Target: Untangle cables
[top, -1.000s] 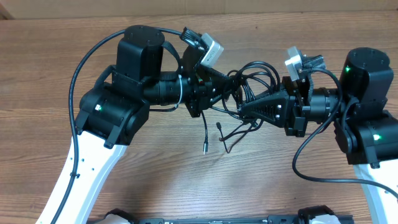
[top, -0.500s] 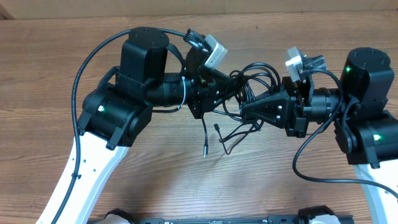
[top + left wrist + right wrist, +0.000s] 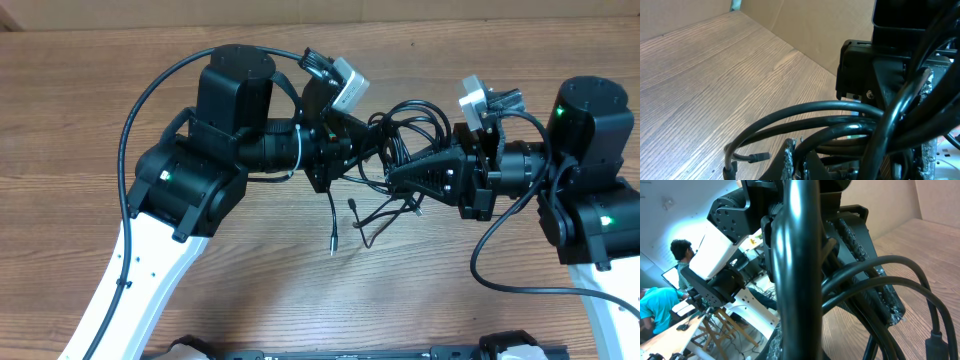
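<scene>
Black cables (image 3: 410,120): thin cords in a loose clump; held up off the surface between the two arms; loops fan out toward the far side
Hanging ends: long plug tip (image 3: 332,240) and short plug tip (image 3: 352,203) dangle below the clump, near each other, not touching
Left end effector (image 3: 372,140): pressed together; pinching strands at the clump's left side
Right end effector (image 3: 393,175): pressed together; pinching strands at the lower right; cords drape over its finger (image 3: 875,275)
Surface (image 3: 250,290): brown wood grain
Step in hand (judged): drawing the clump apart
Method (advice): part the arms slowly and level; watch which loop tightens; stop before a knot cinches; keep dangling ends clear
</scene>
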